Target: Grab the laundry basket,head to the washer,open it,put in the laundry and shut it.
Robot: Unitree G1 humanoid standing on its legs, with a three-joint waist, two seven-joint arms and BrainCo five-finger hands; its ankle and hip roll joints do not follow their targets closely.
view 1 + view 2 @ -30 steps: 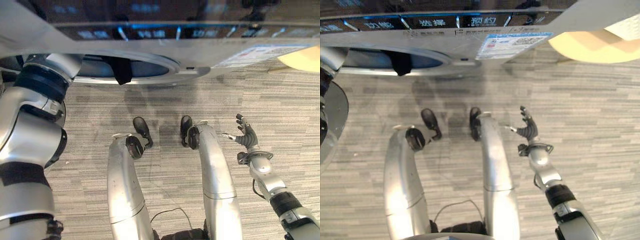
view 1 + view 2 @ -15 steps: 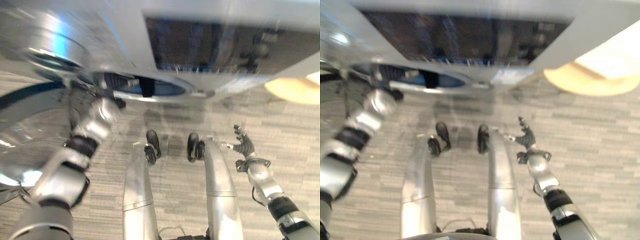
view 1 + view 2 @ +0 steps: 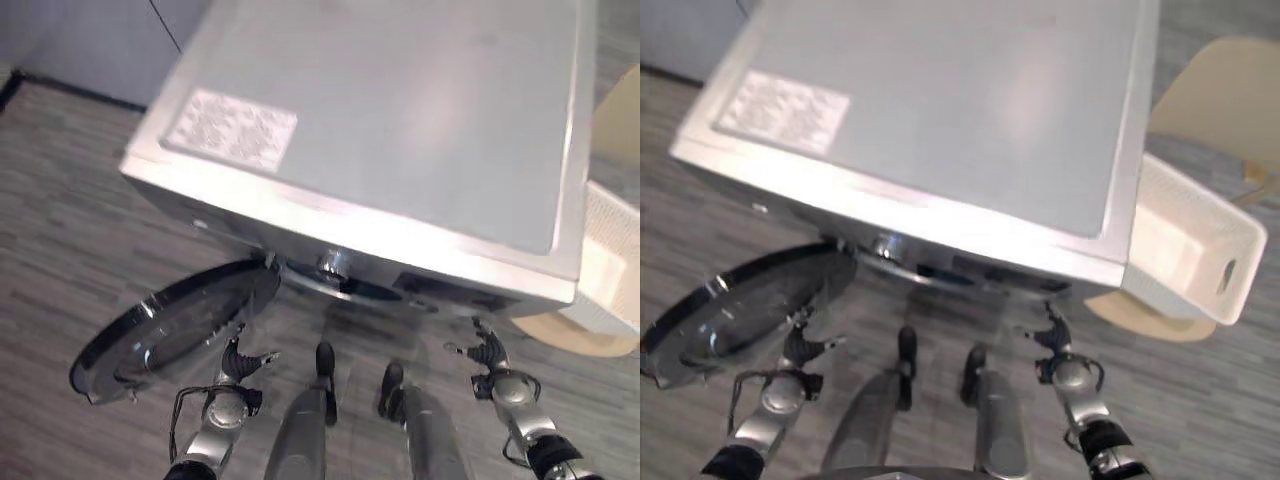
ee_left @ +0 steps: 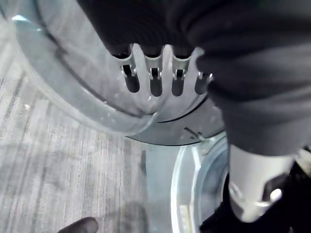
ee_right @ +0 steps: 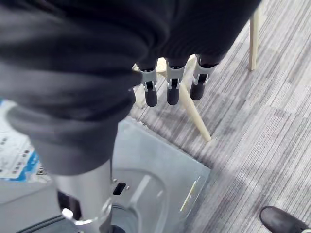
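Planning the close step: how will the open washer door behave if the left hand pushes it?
The washer door probably swings rather than slides, since it hangs open from one edge of the washer. Its glossy, domed glass looks slippery, so straight fingers may skid; the rim seems safer. The left hand, open beside it, likely needs little force, though the latch may resist.

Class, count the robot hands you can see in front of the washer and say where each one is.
2. The left hand hangs by the open washer door; the right hand hangs below the washer's front right corner. Both hold nothing.
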